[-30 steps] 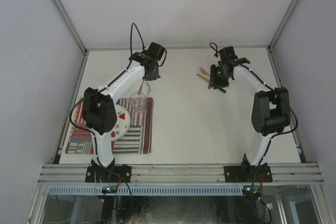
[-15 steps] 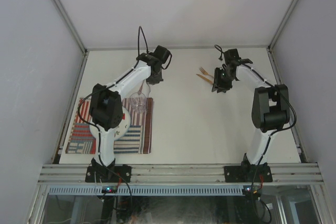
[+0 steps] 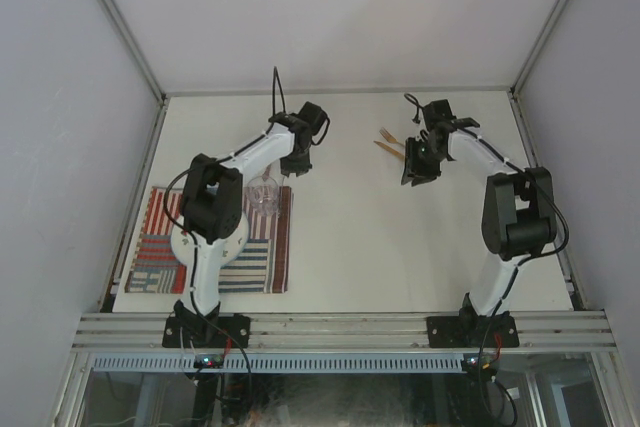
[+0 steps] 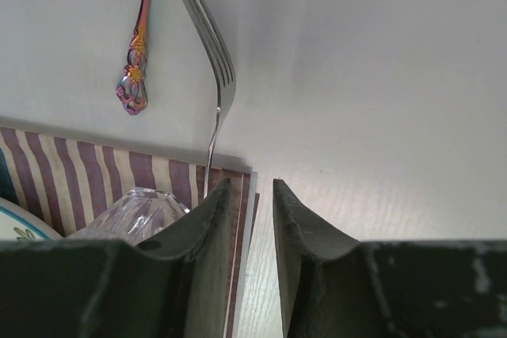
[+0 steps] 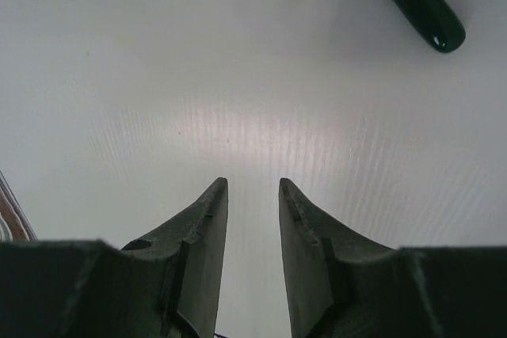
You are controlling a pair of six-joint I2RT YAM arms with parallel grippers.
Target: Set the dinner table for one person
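Observation:
The dinner table [image 3: 350, 247] carries a striped placemat [image 3: 262, 252] at the near left, with a plate [image 3: 236, 237] partly under my left arm and a clear glass [image 3: 265, 193] at its far right corner. In the left wrist view a silver fork [image 4: 219, 77] lies on the table, its handle running onto the placemat [image 4: 79, 168] beside the glass [image 4: 131, 213]. My left gripper [image 4: 251, 187] hovers open and empty over the placemat's corner. My right gripper [image 5: 253, 184] stands open over bare table with nothing between its fingers.
A rainbow-coloured utensil handle [image 4: 139, 45] lies left of the fork. A golden fork and a golden knife rest at the far middle, just left of the right gripper [image 3: 415, 164]. A dark green handle [image 5: 417, 1] shows beyond the right fingers. Aluminium rails edge the table.
My left gripper has opened, and the fork lies by the glass. The left arm has come down. The right wrist shifted slightly.

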